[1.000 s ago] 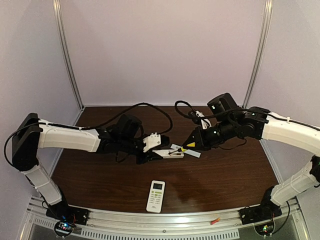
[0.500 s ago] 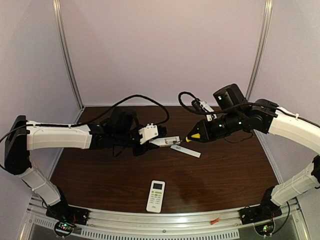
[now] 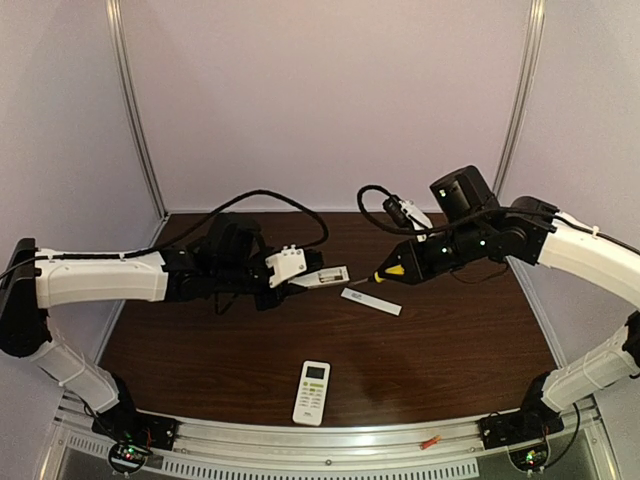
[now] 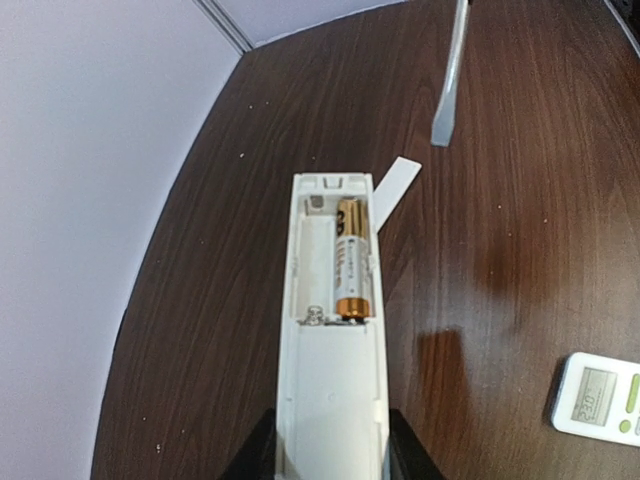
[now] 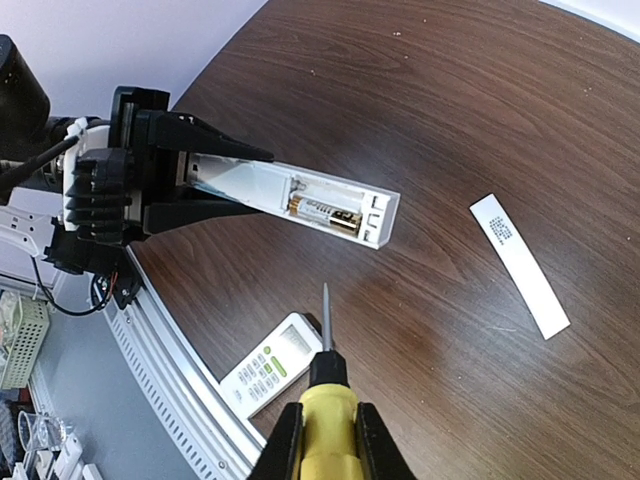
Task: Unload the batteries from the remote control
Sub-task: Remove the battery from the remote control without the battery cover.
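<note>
My left gripper (image 3: 283, 272) (image 4: 330, 455) is shut on a white remote control (image 3: 325, 276) (image 4: 331, 380) (image 5: 300, 198) and holds it above the table with its back up. The battery bay is uncovered. One gold battery (image 4: 351, 258) (image 5: 326, 212) lies in one slot, and the slot beside it is bare. My right gripper (image 3: 412, 262) (image 5: 327, 440) is shut on a yellow-handled screwdriver (image 3: 388, 272) (image 5: 325, 410). Its tip (image 5: 325, 300) hangs clear of the remote, a short way off its open end.
The white battery cover (image 3: 371, 301) (image 5: 519, 265) (image 4: 393, 190) lies flat on the brown table (image 3: 450, 340) under the gap between the grippers. A second white remote with a display (image 3: 312, 392) (image 5: 270, 365) (image 4: 600, 397) rests near the front edge.
The left arm has lifted the remote off the table and drawn it back to the left. The right arm has risen and pulled the screwdriver away from the remote.
</note>
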You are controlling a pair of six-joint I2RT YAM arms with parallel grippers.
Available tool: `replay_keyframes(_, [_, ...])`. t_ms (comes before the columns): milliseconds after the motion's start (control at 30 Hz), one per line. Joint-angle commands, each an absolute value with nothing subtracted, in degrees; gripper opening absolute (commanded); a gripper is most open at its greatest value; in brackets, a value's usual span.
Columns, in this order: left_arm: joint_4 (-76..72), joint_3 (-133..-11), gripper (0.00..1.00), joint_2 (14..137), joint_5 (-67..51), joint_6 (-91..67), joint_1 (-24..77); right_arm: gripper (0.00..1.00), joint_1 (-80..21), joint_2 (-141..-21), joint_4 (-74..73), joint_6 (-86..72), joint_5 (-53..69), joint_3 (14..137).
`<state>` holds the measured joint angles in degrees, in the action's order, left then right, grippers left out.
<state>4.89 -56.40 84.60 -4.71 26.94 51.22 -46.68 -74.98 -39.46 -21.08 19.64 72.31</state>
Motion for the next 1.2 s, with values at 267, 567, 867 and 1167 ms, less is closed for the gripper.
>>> replay_keyframes(267, [10.0,-62.1,0.00,85.2,-3.6,35.7,51.3,0.00,-45.4,-72.8,-44.1,-11.6,23.5,75.6])
replay_keyframes(567, [7.6,-60.8,0.00,85.8,-13.2,40.5,47.0,0.00,-45.4,-74.4,-43.1,-6.6,23.9,76.5])
replay_keyframes(867, [4.3,-57.7,0.00,85.7,-24.1,43.4,41.4,0.00,-45.5,-77.3,-41.7,-1.0,26.9,76.0])
replay_keyframes(1167, [3.9,-55.8,0.00,85.7,-29.0,46.9,39.6,0.00,-45.4,-79.4,-41.9,2.8,29.1,78.6])
